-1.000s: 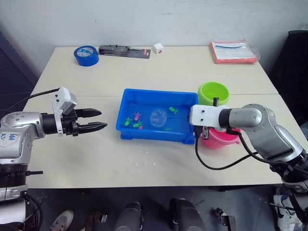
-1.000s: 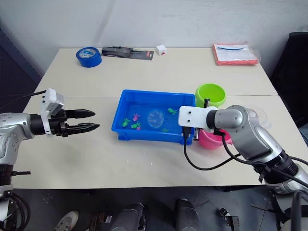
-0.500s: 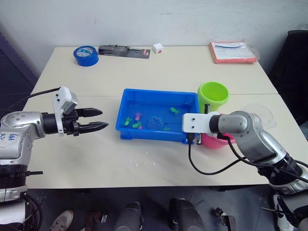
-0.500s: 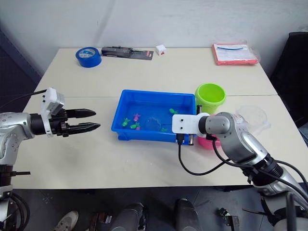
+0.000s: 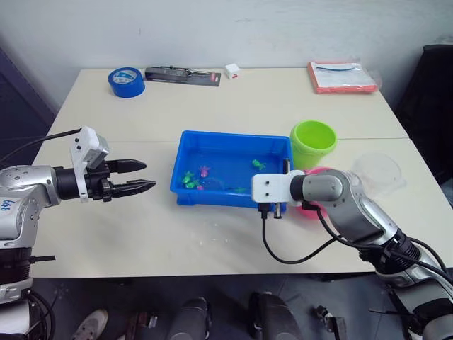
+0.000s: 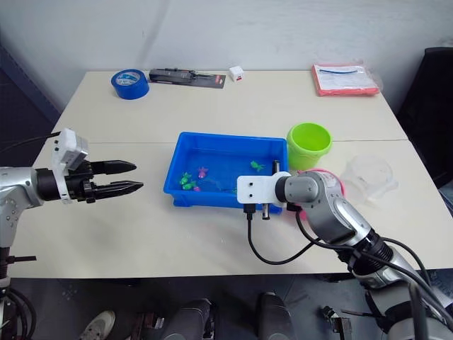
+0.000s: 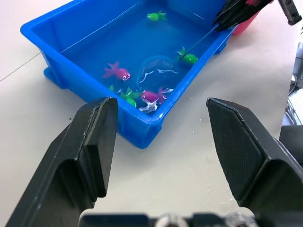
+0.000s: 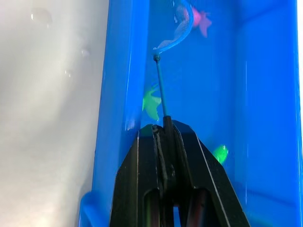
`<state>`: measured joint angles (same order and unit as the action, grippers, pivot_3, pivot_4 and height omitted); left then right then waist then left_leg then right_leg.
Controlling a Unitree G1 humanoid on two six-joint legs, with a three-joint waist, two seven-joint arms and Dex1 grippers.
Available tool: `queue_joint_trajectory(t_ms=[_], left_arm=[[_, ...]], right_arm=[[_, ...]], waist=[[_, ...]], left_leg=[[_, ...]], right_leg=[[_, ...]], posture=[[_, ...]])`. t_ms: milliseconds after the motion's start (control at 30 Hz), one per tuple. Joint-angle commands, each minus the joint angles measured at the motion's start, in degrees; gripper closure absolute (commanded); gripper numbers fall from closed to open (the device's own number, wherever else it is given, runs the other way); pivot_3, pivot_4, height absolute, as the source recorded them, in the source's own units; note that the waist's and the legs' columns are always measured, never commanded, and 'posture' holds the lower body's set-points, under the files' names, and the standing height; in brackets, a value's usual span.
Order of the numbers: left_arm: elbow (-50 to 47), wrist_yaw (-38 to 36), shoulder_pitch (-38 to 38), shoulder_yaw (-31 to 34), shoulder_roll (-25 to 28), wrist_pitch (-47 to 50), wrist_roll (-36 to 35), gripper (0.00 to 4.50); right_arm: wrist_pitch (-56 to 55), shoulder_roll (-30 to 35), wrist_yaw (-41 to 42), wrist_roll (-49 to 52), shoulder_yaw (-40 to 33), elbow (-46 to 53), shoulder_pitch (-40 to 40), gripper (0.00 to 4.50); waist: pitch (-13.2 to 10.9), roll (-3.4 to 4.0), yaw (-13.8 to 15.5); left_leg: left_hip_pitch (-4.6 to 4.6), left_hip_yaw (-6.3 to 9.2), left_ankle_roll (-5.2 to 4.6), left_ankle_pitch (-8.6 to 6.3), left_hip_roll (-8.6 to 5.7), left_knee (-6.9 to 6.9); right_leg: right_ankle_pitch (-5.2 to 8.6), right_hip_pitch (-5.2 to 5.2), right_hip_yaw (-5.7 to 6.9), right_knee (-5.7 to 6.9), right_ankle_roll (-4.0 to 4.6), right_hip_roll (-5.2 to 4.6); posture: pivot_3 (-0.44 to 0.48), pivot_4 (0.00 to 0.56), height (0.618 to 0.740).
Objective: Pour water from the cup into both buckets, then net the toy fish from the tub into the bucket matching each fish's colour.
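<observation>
step: netting judged underway | right end effector [image 8: 165,135] clamped on net [image 7: 156,71] handle, hoop dipped in tub [image 5: 185,142] among fish [image 7: 150,96] | left end effector [image 5: 145,177] held wide open, empty, beside tub | next: hoop to be slid under one fish, lifted to matching bucket [image 5: 313,142]

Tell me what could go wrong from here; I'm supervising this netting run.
The net lies in the tub beside mixed pink and green fish, so it may scoop the wrong colour. The right gripper pinches only the thin handle, which could twist. Its arm hangs close over the pink bucket and might knock it.
</observation>
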<state>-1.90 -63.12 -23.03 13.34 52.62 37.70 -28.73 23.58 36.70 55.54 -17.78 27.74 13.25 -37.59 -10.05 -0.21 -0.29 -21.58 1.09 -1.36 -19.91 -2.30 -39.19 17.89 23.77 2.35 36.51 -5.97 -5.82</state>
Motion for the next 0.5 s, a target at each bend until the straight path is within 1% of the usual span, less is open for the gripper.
queue_joint_trajectory(t_ms=[33,400,500], left_arm=[[-2.35,0.6,0.6,2.53,1.5,0.28,-1.26,1.24],[-3.37,1.61,1.44,3.29,1.54,0.8,-1.81,1.24],[-3.53,1.78,1.79,3.6,1.45,0.8,-1.85,1.24]], right_arm=[[0.27,-2.61,1.24,0.89,0.9,0.99,-0.81,3.7],[4.69,-9.62,2.4,2.2,1.38,-0.73,-2.63,3.7],[11.25,-12.28,4.35,6.03,-0.31,-0.12,-3.41,3.7]], waist=[[0.0,0.0,-0.02],[0.0,0.0,-0.59],[0.0,0.0,-1.35]], left_leg=[[0.0,0.0,0.0,0.0,0.0,0.0],[0.03,0.02,0.06,-0.03,0.06,0.01],[0.05,0.04,0.09,-0.04,0.09,0.04]], right_leg=[[0.0,0.0,0.0,0.0,0.0,0.0],[0.0,0.0,0.1,0.02,0.01,0.05],[0.0,0.0,0.13,0.06,0.01,0.06]], posture=[[0.0,0.15,0.737],[0.0,0.15,0.737],[0.0,0.15,0.737]])
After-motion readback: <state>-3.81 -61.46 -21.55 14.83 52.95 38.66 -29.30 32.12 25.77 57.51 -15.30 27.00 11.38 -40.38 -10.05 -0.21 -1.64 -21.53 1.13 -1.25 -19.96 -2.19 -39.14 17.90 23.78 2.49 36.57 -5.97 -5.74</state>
